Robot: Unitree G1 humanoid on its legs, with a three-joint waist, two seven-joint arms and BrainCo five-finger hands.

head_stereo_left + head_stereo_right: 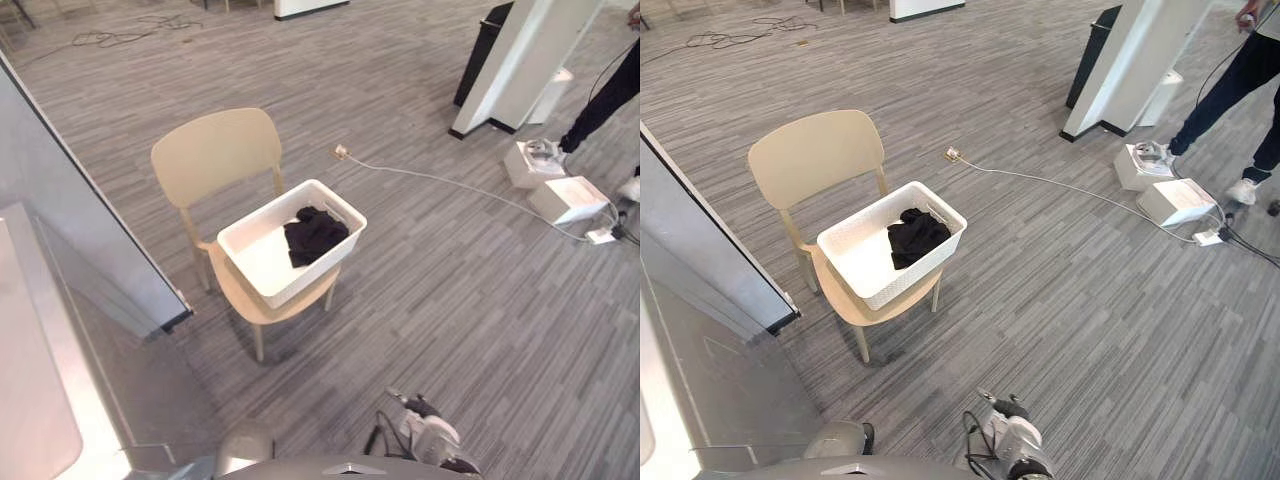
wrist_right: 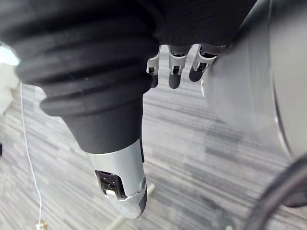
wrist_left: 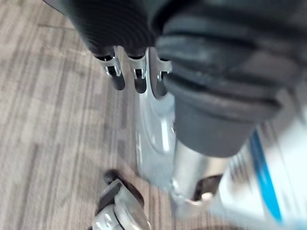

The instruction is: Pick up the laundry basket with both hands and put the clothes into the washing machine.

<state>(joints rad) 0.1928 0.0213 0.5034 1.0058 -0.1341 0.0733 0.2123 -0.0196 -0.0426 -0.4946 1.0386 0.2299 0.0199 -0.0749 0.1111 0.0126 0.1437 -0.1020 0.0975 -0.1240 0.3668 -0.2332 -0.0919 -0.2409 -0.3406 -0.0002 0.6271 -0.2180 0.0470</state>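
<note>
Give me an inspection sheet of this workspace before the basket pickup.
Surface: grey striped carpet; a beige chair stands on it.
Job's things: white laundry basket on the chair seat; dark clothes inside it.
Clutter: two white boxes on the floor, far right.
Hands: left hand open, empty; right hand open, empty; both over carpet.
Cables: white cable from near the chair to the boxes; dark cables far left.
Surroundings: person's legs by the boxes; white column; grey panel at left.
</note>
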